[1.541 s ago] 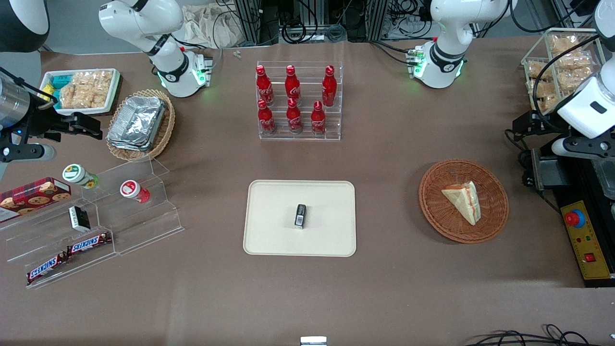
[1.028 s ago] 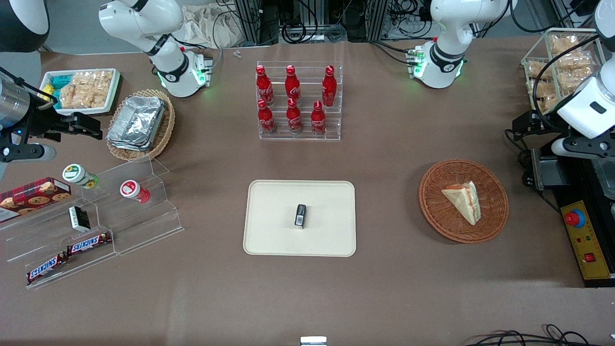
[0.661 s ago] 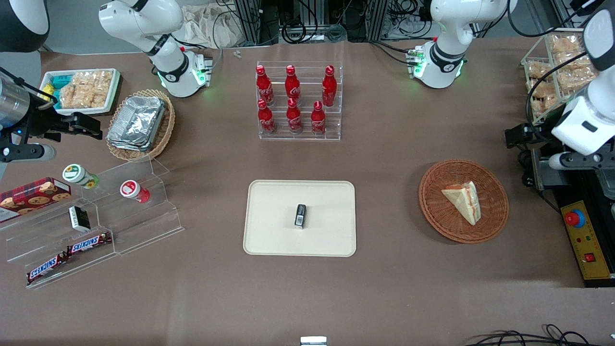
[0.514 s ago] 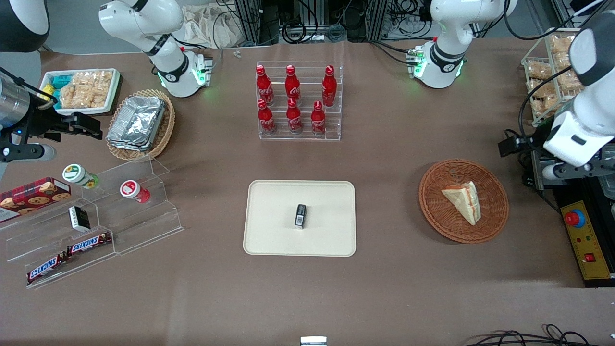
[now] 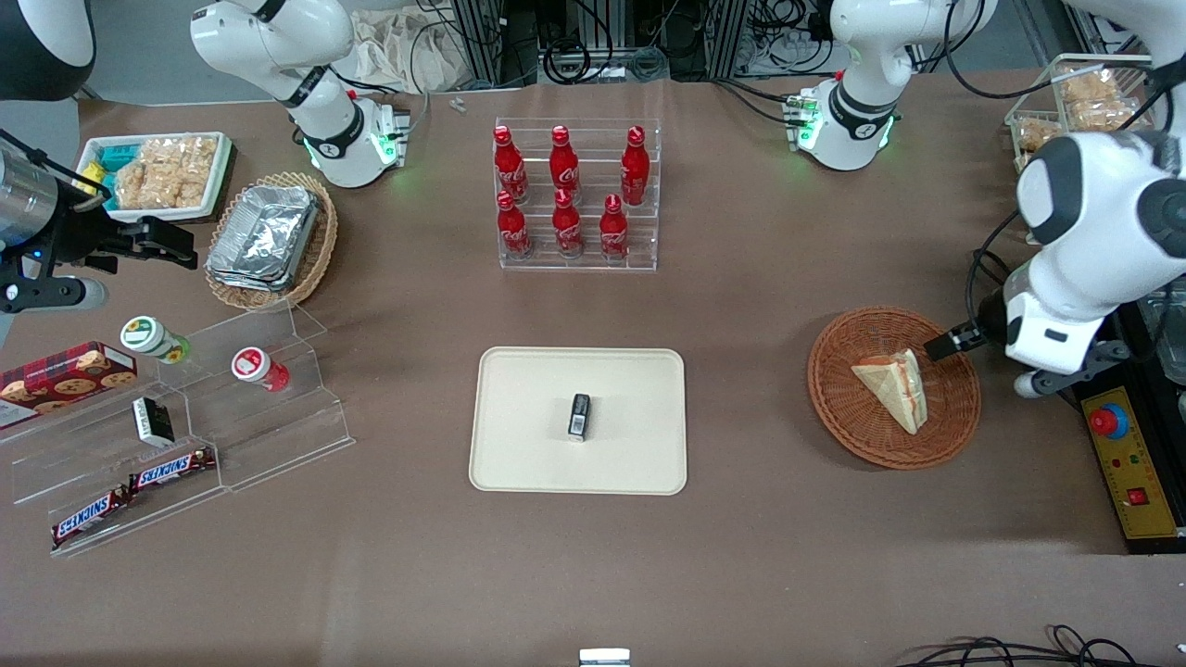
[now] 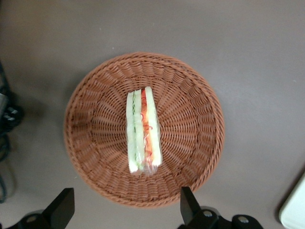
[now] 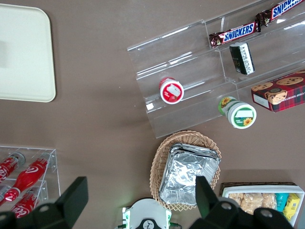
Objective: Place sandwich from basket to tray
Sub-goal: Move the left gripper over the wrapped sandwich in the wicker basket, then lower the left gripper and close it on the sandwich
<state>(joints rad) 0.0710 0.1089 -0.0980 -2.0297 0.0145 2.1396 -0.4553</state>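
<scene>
Hovering above the round reddish-brown wicker basket (image 6: 144, 129) at the front view's right, the left gripper (image 6: 125, 213) hangs empty, fingers spread wide to straddle the wrapped triangular white-bread sandwich (image 6: 143, 130) lying centred inside; the cream rectangular tray (image 5: 578, 420) waits mid-frame.

A matte brown surface (image 5: 760, 296) fills nearly the whole scene, evenly lit, with soft shadows under what stands on it. Along its edge farthest from the front camera stand aluminium frame posts (image 5: 482, 37) amid tangled black cables (image 5: 565, 60) and crumpled pale cloth (image 5: 408, 51).
</scene>
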